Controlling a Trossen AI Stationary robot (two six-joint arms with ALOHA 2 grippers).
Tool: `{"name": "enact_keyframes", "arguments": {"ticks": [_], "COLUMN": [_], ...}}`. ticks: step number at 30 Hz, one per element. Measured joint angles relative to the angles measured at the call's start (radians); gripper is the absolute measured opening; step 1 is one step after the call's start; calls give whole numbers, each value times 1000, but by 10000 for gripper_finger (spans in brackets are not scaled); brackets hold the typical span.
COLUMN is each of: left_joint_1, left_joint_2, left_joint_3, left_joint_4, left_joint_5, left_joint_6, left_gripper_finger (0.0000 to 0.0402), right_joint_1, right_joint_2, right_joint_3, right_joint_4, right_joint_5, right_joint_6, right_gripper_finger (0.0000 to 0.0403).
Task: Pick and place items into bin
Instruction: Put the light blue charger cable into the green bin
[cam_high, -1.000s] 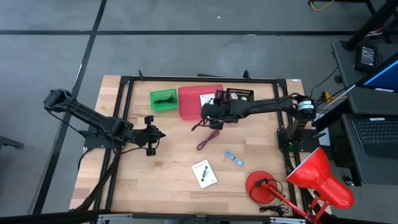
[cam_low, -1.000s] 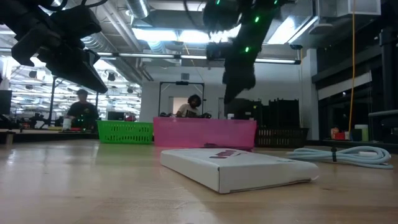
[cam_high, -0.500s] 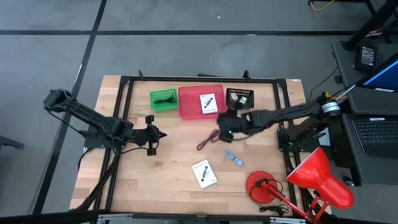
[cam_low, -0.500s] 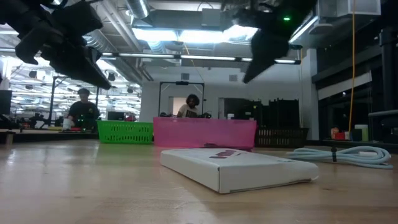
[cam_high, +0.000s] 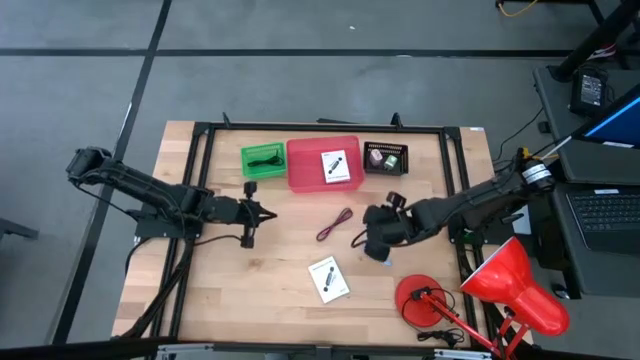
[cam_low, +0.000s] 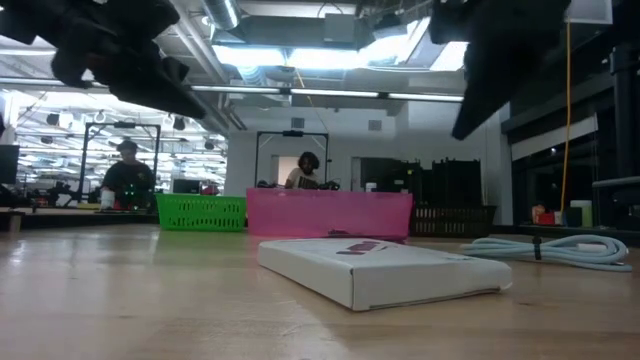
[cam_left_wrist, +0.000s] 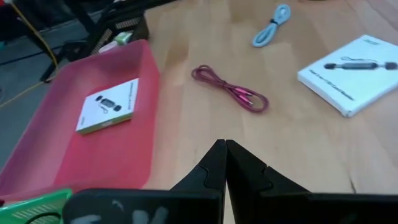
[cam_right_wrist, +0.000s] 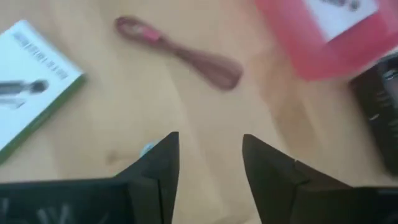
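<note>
A pink bin (cam_high: 322, 163) at the table's far side holds one white card (cam_high: 335, 165); the card also shows in the left wrist view (cam_left_wrist: 109, 104). A second white card (cam_high: 328, 279) lies flat on the table toward the near edge. A red cord (cam_high: 334, 225) lies at mid-table. A blue cord (cam_left_wrist: 273, 15) lies on the table, mostly hidden under my right gripper in the high view. My right gripper (cam_high: 372, 240) is open and empty (cam_right_wrist: 210, 155) above the blue cord. My left gripper (cam_high: 255, 213) is shut and empty (cam_left_wrist: 224, 152), left of the red cord.
A green bin (cam_high: 262, 160) stands left of the pink bin and a black bin (cam_high: 386, 158) with small pieces stands right of it. A red desk lamp (cam_high: 480, 290) stands at the near right corner. The red cord lies between the two grippers.
My right gripper has gone from over the pink bin toward the table's near right, to a spot above the blue cord. The white card that was at its fingers now lies in the pink bin. My left gripper has shifted a little toward the right.
</note>
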Motion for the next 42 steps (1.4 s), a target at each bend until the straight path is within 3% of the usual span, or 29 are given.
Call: {"name": "enact_keyframes", "arguments": {"ticks": [10,23,29,35,42], "left_joint_1": [42,64,64,64,64], "left_joint_2": [0,0,0,0,0], "left_joint_3": [0,0,0,0,0], "left_joint_4": [62,127,164,164,163], "left_joint_5": [-78,-86,-122,-134,-134], "left_joint_6": [-18,-27,-27,-27,-27], "left_gripper_finger": [16,140,175,184,185], "right_joint_1": [114,224,231,231,230], "right_joint_2": [1,37,98,120,127], "right_joint_3": [0,0,0,0,0], "right_joint_4": [-49,-47,-42,-44,-25], "right_joint_5": [-116,-179,-246,-242,-143], "right_joint_6": [236,416,434,426,418], "right_gripper_finger": [115,86,86,86,102]}}
